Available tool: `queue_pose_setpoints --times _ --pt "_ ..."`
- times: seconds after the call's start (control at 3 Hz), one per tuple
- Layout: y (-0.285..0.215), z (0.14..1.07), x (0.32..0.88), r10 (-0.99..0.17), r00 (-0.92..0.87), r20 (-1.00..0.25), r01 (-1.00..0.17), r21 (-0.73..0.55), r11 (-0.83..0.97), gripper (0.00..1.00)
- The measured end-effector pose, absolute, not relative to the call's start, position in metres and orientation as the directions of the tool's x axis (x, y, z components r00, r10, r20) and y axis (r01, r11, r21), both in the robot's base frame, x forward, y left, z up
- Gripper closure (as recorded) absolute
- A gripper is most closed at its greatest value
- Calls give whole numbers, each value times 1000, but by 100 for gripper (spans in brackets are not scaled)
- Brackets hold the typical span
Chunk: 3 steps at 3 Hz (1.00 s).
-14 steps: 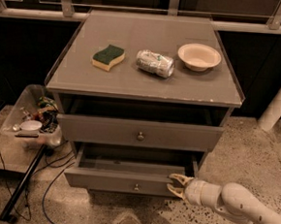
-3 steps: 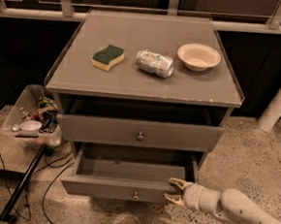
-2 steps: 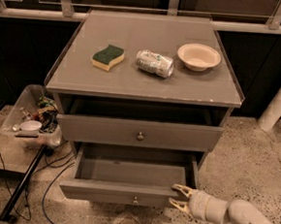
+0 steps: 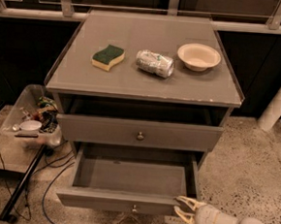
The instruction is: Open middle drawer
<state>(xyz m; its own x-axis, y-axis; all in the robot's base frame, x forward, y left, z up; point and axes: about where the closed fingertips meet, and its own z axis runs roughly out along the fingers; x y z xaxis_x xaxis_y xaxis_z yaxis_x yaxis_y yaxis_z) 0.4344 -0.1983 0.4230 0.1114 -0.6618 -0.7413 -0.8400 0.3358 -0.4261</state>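
1. My pincer [image 4: 180,207] is sitting with its fingers spread and gripping nothing, at the near corner of the middle drawer [image 4: 125,177]. The drawer is standing pulled well out, just beside the pincer.
2. Any pull from this corner, away from the knob [image 4: 134,209] further along the front, is risking a skewed drawer that jams on its runners.
3. Pulling much further is, I judge, risking the drawer coming off its rails.
4. Rising carelessly is risking a knock against the top drawer [image 4: 100,129] above the pincer.
5. A jolt is risking the can [image 4: 155,63], lying on its side high above the pincer, rolling off.
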Motion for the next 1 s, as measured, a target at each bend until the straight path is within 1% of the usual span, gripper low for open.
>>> queue_pose_setpoints --times 0.33,0.67,1.0 --pt "-200 424 423 -657 116 -745 -837 -429 339 100" --pt "-200 427 423 -657 116 -745 -837 -429 339 82" --pt "-200 427 423 -657 116 -745 -837 -429 339 58"
